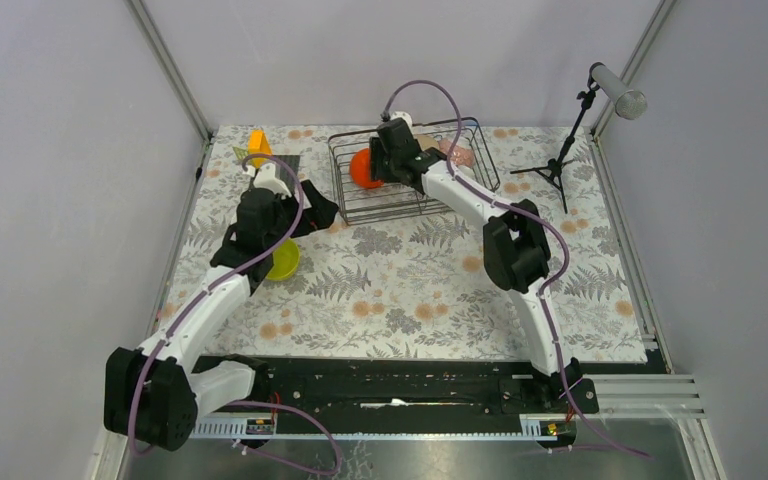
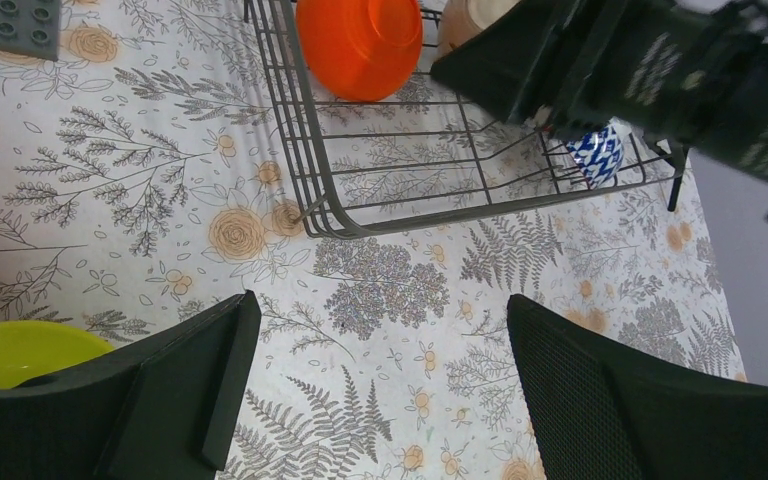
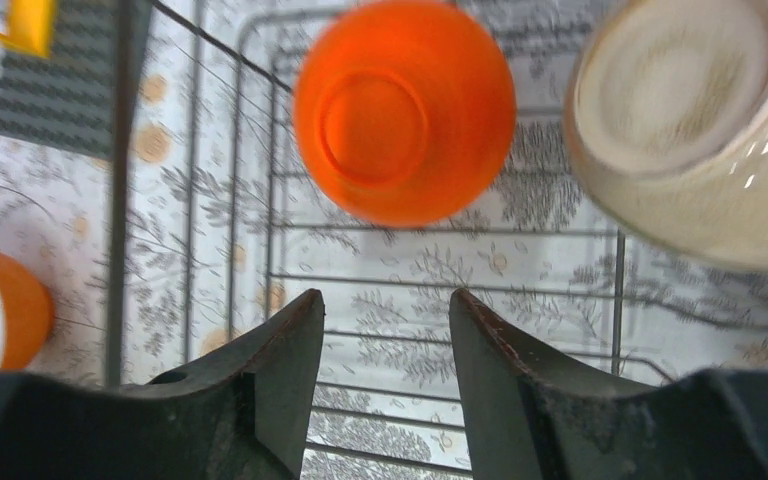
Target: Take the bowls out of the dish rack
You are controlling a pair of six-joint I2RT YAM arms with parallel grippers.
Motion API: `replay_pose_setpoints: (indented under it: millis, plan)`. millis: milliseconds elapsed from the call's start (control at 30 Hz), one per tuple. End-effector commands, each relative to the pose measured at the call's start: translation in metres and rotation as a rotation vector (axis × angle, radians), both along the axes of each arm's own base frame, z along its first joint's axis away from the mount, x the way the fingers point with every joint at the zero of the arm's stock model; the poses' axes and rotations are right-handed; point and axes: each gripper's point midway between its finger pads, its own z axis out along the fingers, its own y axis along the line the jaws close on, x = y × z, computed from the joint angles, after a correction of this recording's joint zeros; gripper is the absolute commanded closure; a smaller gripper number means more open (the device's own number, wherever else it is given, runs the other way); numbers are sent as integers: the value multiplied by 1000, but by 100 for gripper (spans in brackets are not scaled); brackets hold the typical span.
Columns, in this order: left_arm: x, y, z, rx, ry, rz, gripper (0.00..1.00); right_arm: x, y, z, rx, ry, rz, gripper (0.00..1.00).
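1. The right gripper (image 3: pixel 385 320) stands half parted. Its fingers (image 3: pixel 270 390) are bare and only rack wire and table show in the gap, so it grasps nothing.
2. Just past those fingertips the orange bowl (image 3: pixel 405 110) lies in the rack (image 3: pixel 260 230) with its base toward the wrist camera. The cream bowl (image 3: pixel 680 130) is just beside it, also base-on.
3. The left gripper (image 2: pixel 380 330) is released wide and empty. It hangs over the table (image 2: pixel 380 290), just short of the rack's near left corner.
4. Only the left wrist view shows the blue bowl (image 2: pixel 595 150), which sits in the rack half hidden by the right arm. Only the top view shows the pink bowl (image 1: pixel 457 152), at the rack's far right.
5. The green bowl (image 1: pixel 282 260) sits on the table toward the left edge, partly under the left arm. In the left wrist view its rim shows behind one finger.
6. A second orange bowl (image 3: pixel 0 300), white inside, stands on the table just outside the rack's left side. Only the right wrist view shows it clearly.
7. The plate (image 1: pixel 282 165) and the block (image 1: pixel 258 145) lie in the far left corner, and a stand (image 1: pixel 560 150) is in the far right corner.
8. The rack sits at the middle of the far edge. Open table runs from its near side to the near edge, widest on the right.
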Motion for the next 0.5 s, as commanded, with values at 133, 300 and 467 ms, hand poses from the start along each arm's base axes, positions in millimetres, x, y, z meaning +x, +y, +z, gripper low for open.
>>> replay_pose_setpoints:
  millis: [133, 300, 467]
  plan:
    - [32, -9, 13, -48, -24, 18, 1, 49, 20, 61, 78, -179, -27, 15]
    - [50, -17, 5, -73, 8, 12, 5, 51, 31, 47, 210, -95, -106, 0]
    - [66, -20, -6, -71, 41, 25, 12, 41, 27, 32, 340, -9, -244, 0]
